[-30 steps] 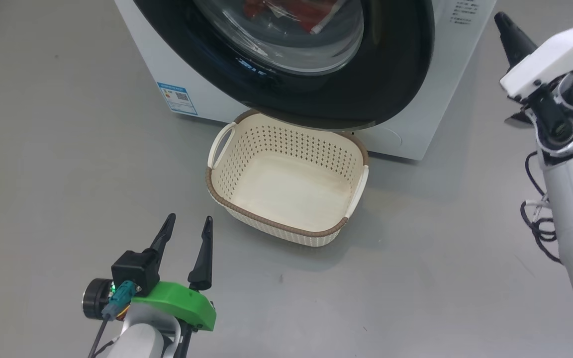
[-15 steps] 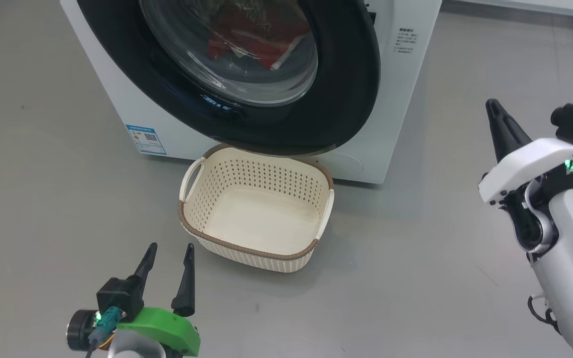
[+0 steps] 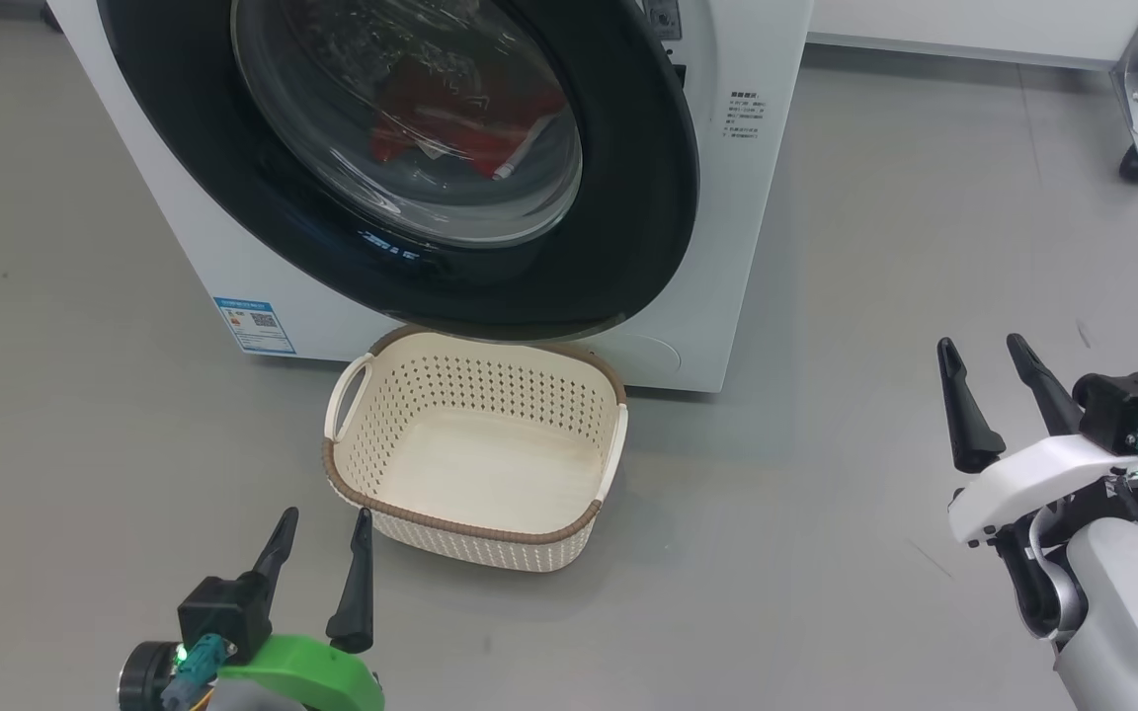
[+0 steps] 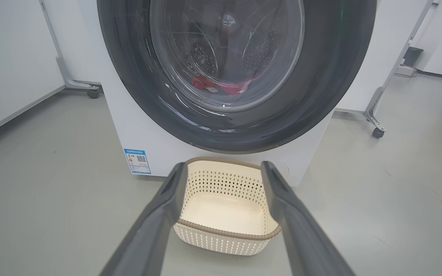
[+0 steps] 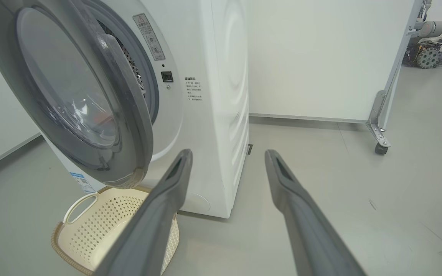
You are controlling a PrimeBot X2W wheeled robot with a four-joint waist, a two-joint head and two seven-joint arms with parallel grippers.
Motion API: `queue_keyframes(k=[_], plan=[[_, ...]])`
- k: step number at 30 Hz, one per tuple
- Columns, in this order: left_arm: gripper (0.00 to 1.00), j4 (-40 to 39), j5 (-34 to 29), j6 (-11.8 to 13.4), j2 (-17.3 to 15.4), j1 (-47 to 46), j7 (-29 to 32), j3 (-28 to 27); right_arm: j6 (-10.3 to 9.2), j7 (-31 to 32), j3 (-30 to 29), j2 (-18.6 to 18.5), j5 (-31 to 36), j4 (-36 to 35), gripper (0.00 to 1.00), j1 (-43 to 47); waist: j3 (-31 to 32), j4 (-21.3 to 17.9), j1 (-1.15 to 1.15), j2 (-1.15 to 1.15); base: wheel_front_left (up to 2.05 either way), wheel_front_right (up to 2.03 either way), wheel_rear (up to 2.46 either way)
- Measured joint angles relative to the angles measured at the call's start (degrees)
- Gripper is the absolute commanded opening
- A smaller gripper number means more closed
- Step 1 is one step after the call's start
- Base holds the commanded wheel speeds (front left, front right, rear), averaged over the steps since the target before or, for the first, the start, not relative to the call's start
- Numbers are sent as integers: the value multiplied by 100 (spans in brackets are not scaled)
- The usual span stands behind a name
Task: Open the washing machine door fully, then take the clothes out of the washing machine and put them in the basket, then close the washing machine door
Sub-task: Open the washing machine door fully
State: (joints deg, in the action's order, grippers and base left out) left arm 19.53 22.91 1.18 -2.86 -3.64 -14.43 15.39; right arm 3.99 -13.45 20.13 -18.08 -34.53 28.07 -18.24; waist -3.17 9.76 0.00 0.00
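Left gripper (image 3: 326, 517): jaws released, spread wide, grasping nothing, just beside the small cream perforated plastic basket (image 3: 475, 541) on the grey floor (image 3: 826, 553). Right gripper (image 3: 980, 346): jaws released, parted, touching nothing, well apart from the big white washing machine (image 3: 727, 247). Its round glossy black door (image 3: 628, 197) stands ajar; bright red clothes (image 3: 431, 133) lie inside.

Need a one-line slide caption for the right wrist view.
Right tool, open and empty, faces the washing machine, whose door stands partly open above the empty basket.
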Motion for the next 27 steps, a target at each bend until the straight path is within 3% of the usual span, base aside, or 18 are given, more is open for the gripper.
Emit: queue_keyframes(k=[10, 27], plan=[[100, -179, -12, -45, 2, 44, 0, -231, -265, -57, -215, 146, 183, -247, 100, 365, 3, -60, 0, 0, 0, 0, 0], [100, -314, -96, -98, 5, 132, 0, -319, -365, -99, -559, 372, 483, -971, 100, 703, -11, -183, 0, 0, 0, 0, 0]])
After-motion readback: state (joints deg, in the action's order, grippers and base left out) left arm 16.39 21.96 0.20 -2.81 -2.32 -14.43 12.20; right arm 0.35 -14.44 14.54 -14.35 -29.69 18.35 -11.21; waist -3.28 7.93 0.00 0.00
